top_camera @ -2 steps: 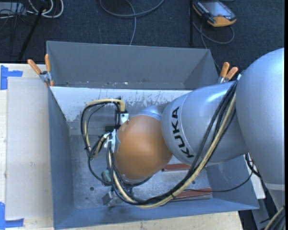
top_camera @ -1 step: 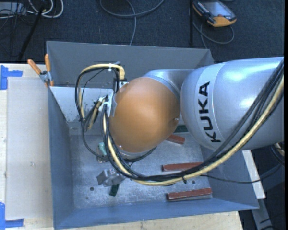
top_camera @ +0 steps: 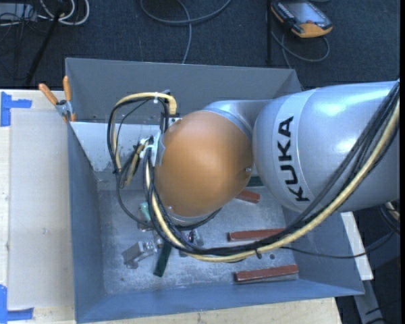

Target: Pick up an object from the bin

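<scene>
Camera view: we cannot tell the state of the gripper; we should centre it over the dark stick before closing.

So in the bin, going from centre: short bar at 3 o'clock, long bar at 4, second long bar in front of it at 5, stick at 7, metal piece just left of the stick.

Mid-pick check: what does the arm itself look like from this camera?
A thick, rounded silver-grey arm with black KUKA lettering on its side. A smooth orange dome-shaped cover caps the wrist. Black and pale yellow cables loop around the cover and trail back along the arm.
</scene>
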Action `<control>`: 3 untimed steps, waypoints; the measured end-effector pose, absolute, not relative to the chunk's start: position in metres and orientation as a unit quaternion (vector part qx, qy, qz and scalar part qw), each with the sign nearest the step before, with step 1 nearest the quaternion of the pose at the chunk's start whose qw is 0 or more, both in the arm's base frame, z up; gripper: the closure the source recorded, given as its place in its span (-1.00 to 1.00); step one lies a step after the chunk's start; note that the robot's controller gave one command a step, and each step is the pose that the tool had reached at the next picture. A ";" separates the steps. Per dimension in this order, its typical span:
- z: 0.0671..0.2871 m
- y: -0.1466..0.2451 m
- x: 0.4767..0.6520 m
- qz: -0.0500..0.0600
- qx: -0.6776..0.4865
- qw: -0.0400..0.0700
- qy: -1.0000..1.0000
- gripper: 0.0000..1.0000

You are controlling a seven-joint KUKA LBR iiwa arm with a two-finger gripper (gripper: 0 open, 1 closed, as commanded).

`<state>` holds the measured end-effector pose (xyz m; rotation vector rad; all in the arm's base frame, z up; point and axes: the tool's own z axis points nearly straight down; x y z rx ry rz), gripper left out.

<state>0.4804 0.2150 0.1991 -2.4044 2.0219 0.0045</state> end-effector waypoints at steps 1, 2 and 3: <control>0.065 0.163 0.507 0.003 -0.774 -0.004 0.634 -1.00; 0.069 0.164 0.508 0.002 -0.773 -0.001 0.634 1.00; 0.252 0.205 0.526 -0.001 -0.775 0.004 0.632 1.00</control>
